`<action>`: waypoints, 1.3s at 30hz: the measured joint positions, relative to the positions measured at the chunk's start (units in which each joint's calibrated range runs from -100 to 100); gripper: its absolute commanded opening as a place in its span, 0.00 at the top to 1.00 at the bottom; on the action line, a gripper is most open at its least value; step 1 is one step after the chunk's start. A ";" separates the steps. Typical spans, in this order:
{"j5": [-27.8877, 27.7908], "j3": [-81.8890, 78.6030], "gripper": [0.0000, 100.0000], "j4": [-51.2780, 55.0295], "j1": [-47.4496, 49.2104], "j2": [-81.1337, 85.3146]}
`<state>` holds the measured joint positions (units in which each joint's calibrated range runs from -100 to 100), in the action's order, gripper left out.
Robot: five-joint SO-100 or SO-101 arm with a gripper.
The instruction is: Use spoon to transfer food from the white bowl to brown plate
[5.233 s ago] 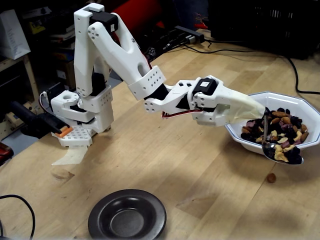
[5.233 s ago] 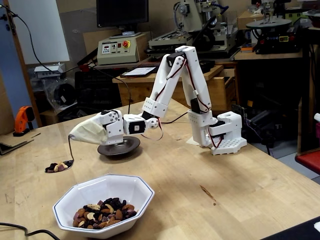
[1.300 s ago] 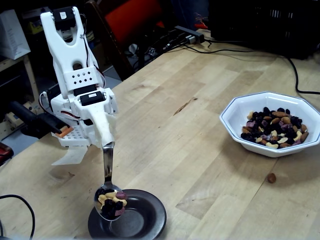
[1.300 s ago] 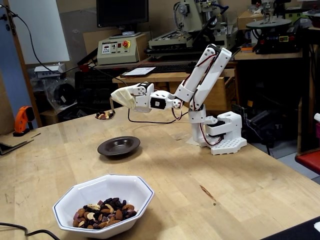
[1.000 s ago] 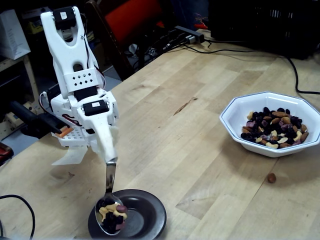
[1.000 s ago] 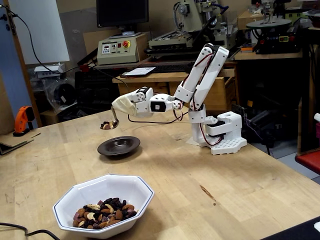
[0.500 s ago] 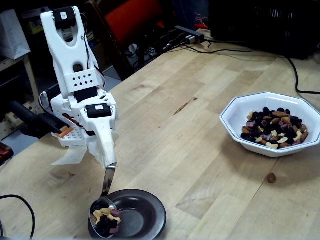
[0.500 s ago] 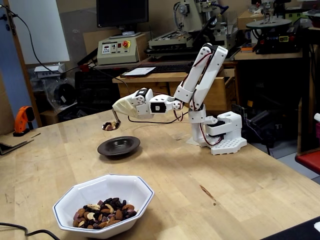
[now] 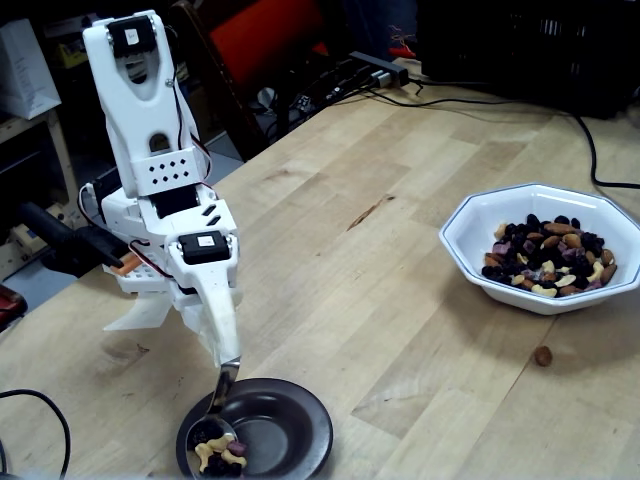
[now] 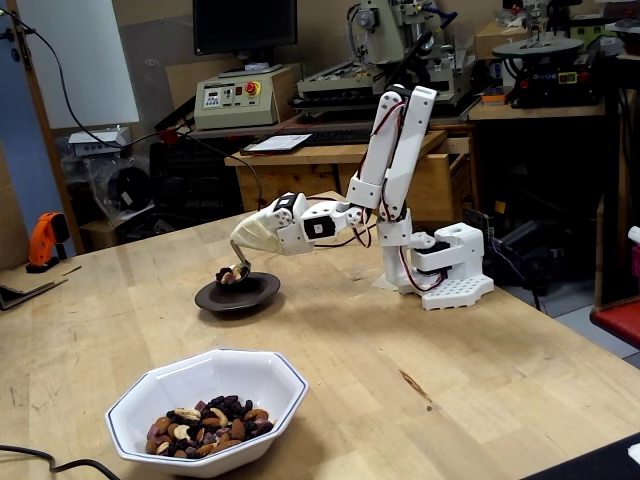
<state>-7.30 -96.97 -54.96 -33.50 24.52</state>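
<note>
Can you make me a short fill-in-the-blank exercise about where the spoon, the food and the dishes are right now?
1. The loaded spoon is low over the ____ plate.
2. The white bowl has ____ sides.
3. One loose nut lies on the ____, outside the bowl.
4. The food left in the white bowl is a mix of nuts and dark ____.

Missing words: brown; eight; table; raisins

Spoon point(image 9: 222, 392) shiny metal. Brown plate point(image 9: 290, 425) dark, glossy, smooth. White bowl point(image 9: 470, 245) glazed ceramic, glossy. Arm point(image 9: 150, 150) matt white plastic. Table point(image 9: 380, 300) pale wood, matt, visible grain.
</note>
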 measured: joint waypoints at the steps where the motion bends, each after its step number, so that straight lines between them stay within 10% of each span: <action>1: 0.00 0.00 0.96 0.00 0.00 0.00; 39: -11.67 0.00 0.96 0.00 6.06 0.00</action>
<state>-18.97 -96.97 -54.96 -27.45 24.52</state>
